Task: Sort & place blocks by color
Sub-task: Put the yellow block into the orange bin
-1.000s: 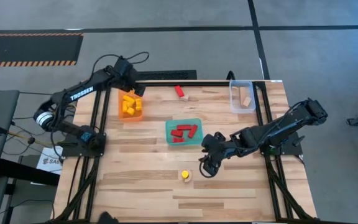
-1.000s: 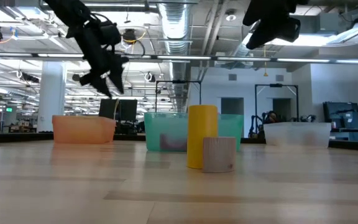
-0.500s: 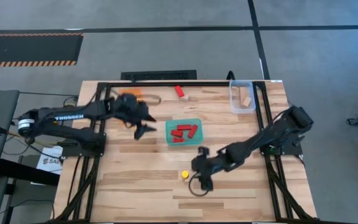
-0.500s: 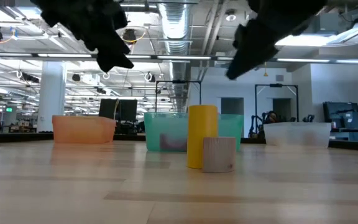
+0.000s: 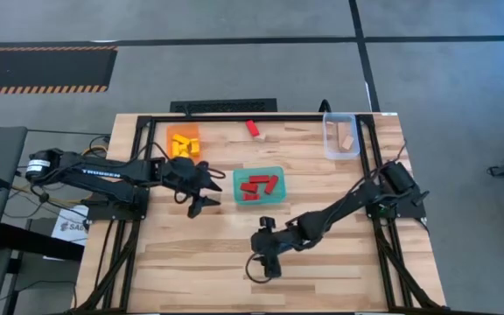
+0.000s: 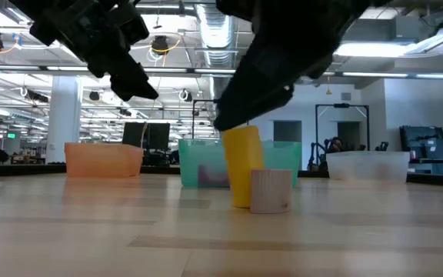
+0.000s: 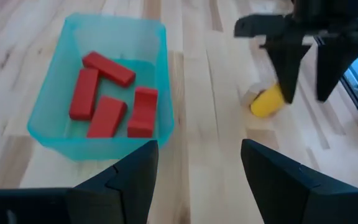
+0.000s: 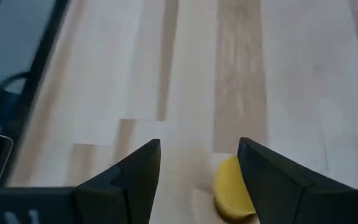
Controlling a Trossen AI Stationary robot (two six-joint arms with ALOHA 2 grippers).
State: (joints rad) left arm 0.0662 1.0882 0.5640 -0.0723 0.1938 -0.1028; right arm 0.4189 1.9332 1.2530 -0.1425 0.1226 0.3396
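Right tool (image 5: 265, 262) is down over the yellow cylinder (image 6: 242, 165), fingers spread, nothing pinched yet. From its wrist camera the cylinder sits just ahead of the gap between the fingers, off toward one of them. In the low view the cylinder leans slightly, touching a short pale wood cylinder (image 6: 271, 191) beside it. Looks like a straddle approach for a side pinch; my guess is the wood piece alongside could get bumped.

Left tool (image 5: 201, 185) hovers just beside the teal tray (image 5: 278, 172), fingers spread, empty. Probably waiting, or lining up for the next piece.

Relative to the teal tray:
- inside it: four red blocks (image 7: 107, 96), bars and short chunks, matte painted, lying flat
- orange tray (image 5: 171, 131) toward the far left corner, holds yellow blocks (image 5: 183, 145)
- clear tray (image 5: 330, 133) toward the far right corner, pale wood pieces inside (image 5: 346, 140)
- one red block (image 5: 253, 128) loose on the tabletop (image 5: 339, 271) behind the tray
- yellow and wood cylinders in front of it, under the right tool

Trays are thin, translucent plastic; tabletop is planked light wood.
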